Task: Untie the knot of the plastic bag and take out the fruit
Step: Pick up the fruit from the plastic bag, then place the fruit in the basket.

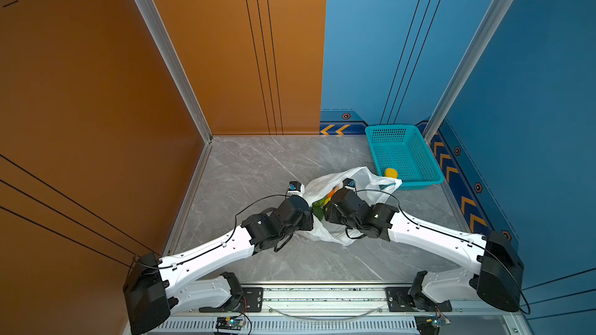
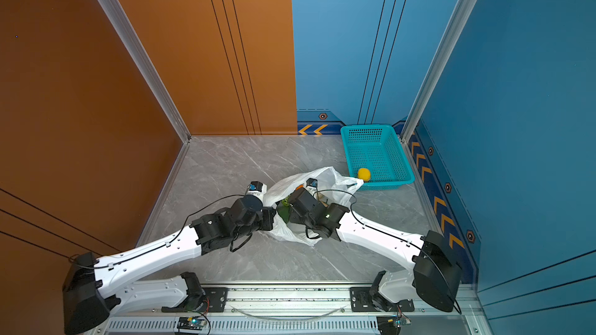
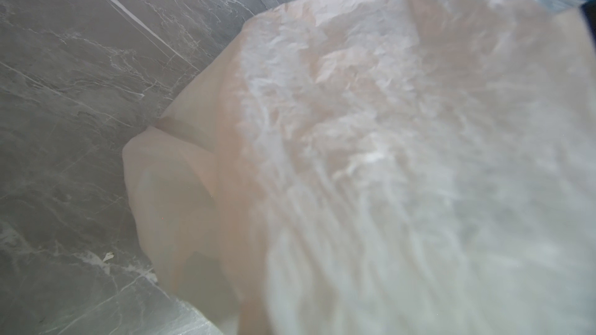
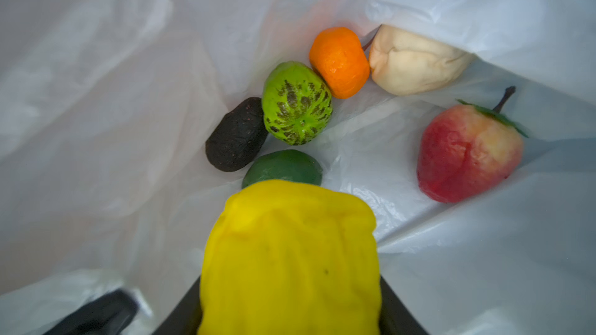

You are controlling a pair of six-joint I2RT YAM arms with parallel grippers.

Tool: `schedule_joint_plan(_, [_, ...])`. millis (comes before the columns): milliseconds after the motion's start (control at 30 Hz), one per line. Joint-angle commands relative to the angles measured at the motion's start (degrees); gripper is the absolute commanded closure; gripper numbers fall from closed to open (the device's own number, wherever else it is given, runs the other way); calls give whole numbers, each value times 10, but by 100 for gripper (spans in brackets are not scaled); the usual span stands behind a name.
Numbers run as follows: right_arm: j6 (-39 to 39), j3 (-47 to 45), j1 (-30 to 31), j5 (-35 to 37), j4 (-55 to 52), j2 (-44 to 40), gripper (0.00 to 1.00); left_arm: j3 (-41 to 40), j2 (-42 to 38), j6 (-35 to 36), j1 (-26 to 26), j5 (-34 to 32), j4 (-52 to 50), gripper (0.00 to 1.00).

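The white plastic bag (image 1: 325,182) lies open on the grey floor between both arms; no knot shows. Inside it, in the right wrist view, my right gripper (image 4: 290,301) is shut on a yellow fruit (image 4: 290,246). Past it lie a dark green fruit (image 4: 283,167), a near-black one (image 4: 237,135), a bright green one (image 4: 296,104), an orange one (image 4: 338,62), a cream one (image 4: 412,62) and a red one (image 4: 467,153). My left gripper (image 1: 309,217) sits at the bag's left edge, shut on the plastic, which covers its jaws in the left wrist view.
A teal basket (image 1: 390,127) stands at the back right corner, just beyond the bag, with one yellow fruit (image 1: 391,172) in its near end. Orange and blue walls close in the floor on three sides. A metal rail runs along the front.
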Motion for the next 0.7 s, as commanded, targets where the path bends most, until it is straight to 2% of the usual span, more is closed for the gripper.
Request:
schedule_joint_plan(0, [-33, 46, 4, -15, -84, -39, 53, -8, -8, -2, -6, -18, -3, 100])
schedule_joint_plan(200, [-46, 99, -5, -43, -133, -69, 54, -3, -9, 0, -5, -25, -10, 100])
schedule_joint_plan(367, [-79, 162, -40, -71, -151, -67, 55, -2, -2, 2, -5, -23, -11, 100])
schedule_joint_plan(533, [-122, 232, -111, -106, -164, -54, 55, 0, -3, 5, -5, -22, -10, 100])
schedule_joint_plan(667, [-160, 264, -215, -144, -164, -44, 55, 0, -7, 6, -6, -22, -14, 100])
